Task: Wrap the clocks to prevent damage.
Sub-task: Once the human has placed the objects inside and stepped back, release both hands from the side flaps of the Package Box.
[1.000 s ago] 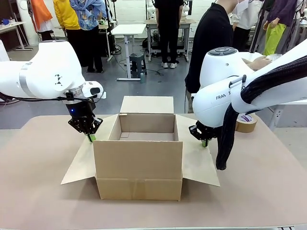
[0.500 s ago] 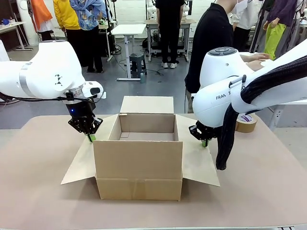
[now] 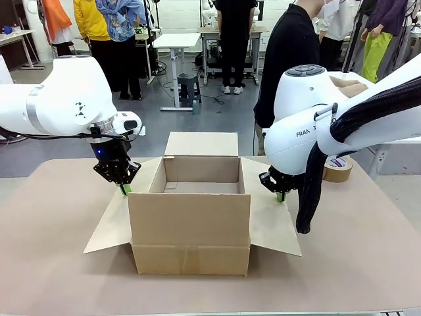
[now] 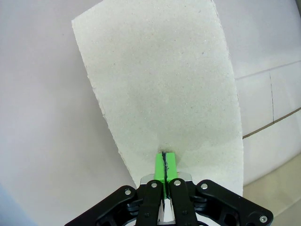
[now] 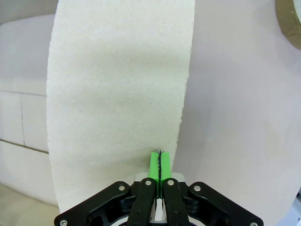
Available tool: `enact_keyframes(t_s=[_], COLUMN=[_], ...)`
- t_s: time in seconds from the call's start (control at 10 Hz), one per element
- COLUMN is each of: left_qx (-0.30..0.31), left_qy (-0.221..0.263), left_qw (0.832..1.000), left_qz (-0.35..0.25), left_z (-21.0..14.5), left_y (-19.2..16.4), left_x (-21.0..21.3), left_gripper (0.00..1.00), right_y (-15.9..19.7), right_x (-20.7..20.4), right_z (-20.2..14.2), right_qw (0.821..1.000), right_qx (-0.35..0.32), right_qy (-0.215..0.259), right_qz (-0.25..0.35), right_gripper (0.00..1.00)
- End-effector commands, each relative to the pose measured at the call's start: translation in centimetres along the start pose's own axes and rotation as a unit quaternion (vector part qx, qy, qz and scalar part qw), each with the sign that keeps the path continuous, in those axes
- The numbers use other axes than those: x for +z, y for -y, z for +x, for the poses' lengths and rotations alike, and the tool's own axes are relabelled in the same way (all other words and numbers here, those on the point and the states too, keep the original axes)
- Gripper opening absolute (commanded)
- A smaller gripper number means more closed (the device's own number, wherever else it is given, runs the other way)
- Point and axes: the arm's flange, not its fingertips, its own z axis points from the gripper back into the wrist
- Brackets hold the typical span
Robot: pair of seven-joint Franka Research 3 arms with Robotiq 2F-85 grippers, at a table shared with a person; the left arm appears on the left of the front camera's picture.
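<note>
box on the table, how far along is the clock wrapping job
Done: the cardboard box stands open, flaps spread. In hand: the left gripper and right gripper, both shut, press their tips on the side flaps. Left: the box interior looks empty, the tape roll lies aside; wrapping and packing remain.

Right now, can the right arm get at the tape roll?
Probably yes. The tape roll lies on the table just beyond the right claw, with nothing between them. But the claw is shut, its tip down on the right flap, so it must lift and open first.
</note>
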Motion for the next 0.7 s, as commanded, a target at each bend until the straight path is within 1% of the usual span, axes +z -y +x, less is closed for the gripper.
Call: enact_keyframes(t_s=[0.0,0.6], left_qx=[0.003,0.003], left_qy=[-0.001,-0.001], left_qw=[1.000,1.000], left_qz=[0.002,0.002], left_z=[0.00,0.00], left_y=[-0.04,-0.04], left_x=[-0.06,-0.06], left_gripper=[0.00,0.00], right_y=[0.00,0.00], right_x=[-0.12,-0.12], right_z=[-0.05,-0.05], right_qw=[1.000,1.000], right_qx=[0.002,0.002], right_qy=[0.000,0.000], right_qz=[-0.004,-0.004], right_gripper=[0.01,0.01])
